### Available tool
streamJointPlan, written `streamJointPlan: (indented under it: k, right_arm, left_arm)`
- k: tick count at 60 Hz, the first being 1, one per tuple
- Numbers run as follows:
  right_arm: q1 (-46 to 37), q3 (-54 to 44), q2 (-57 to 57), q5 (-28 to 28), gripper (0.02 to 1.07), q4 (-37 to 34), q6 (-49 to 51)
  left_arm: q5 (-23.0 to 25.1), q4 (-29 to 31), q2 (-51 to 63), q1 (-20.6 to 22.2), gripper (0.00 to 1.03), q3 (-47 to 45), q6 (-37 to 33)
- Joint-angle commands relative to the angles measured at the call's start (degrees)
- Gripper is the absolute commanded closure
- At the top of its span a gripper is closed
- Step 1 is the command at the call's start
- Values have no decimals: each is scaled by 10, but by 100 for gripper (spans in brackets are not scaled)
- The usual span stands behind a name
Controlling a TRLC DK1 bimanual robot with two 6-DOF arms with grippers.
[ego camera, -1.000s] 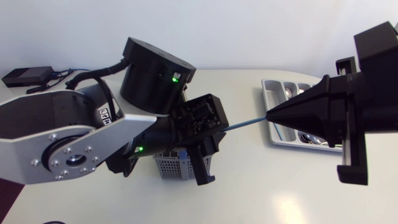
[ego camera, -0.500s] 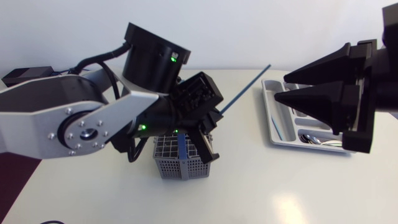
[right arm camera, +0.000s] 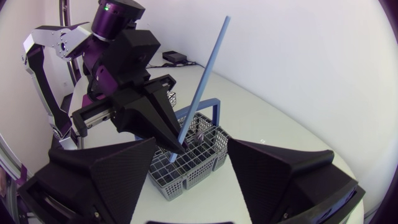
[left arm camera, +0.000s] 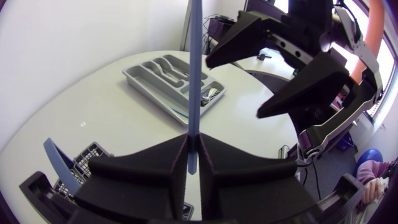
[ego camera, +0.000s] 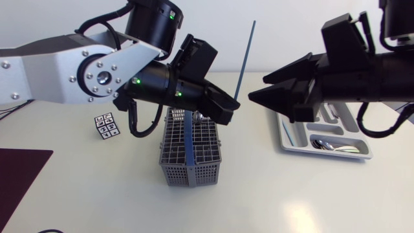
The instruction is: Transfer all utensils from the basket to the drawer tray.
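My left gripper (ego camera: 229,111) is shut on the lower end of a thin blue stick-like utensil (ego camera: 244,55), which points steeply up above the grey wire basket (ego camera: 189,154). In the left wrist view the blue stick (left arm camera: 194,74) rises from between the shut fingers (left arm camera: 155,168). My right gripper (ego camera: 257,87) stands open just right of the stick, not touching it. From the right wrist view its broad fingers (right arm camera: 99,177) flank the basket (right arm camera: 196,158) and the blue stick (right arm camera: 205,81). The grey drawer tray (ego camera: 288,139) lies at the right and holds some cutlery.
A blue handle (ego camera: 189,145) spans the basket, and a metal utensil (ego camera: 199,118) pokes up at its far side. A small printed marker cube (ego camera: 107,125) sits left of the basket. A dark mat (ego camera: 19,171) lies at the table's front left.
The right gripper let go of the blue stick, opened and moved to the left. The left gripper closed on it and swung it upright, rising off the basket.
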State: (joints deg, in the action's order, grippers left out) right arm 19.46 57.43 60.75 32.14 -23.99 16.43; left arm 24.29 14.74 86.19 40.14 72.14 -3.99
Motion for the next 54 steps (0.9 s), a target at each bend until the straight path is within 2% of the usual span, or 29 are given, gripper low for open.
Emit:
streamJointPlan:
  k: [1,22,28,31,38,41,45,54]
  right_arm:
    - [6,17,32,9,32,14,-29]
    - [7,51,104,36,64,54,-65]
    - [8,57,117,41,66,57,-66]
    - [7,61,124,47,72,57,-67]
    - [6,69,136,57,76,56,-69]
    - [7,71,140,57,82,55,-69]
    - [8,73,143,62,97,53,-69]
    - [8,75,150,76,101,37,-69]
  left_arm:
    - [35,7,19,-13,100,22,39]
    - [81,5,37,-36,100,29,62]
    - [88,3,39,-37,100,30,66]
    - [90,2,40,-37,100,30,66]
    - [91,-1,42,-36,100,30,68]
    - [91,-1,43,-36,100,31,68]
    - [91,-1,44,-36,100,30,69]
    - [90,-2,44,-38,100,32,70]
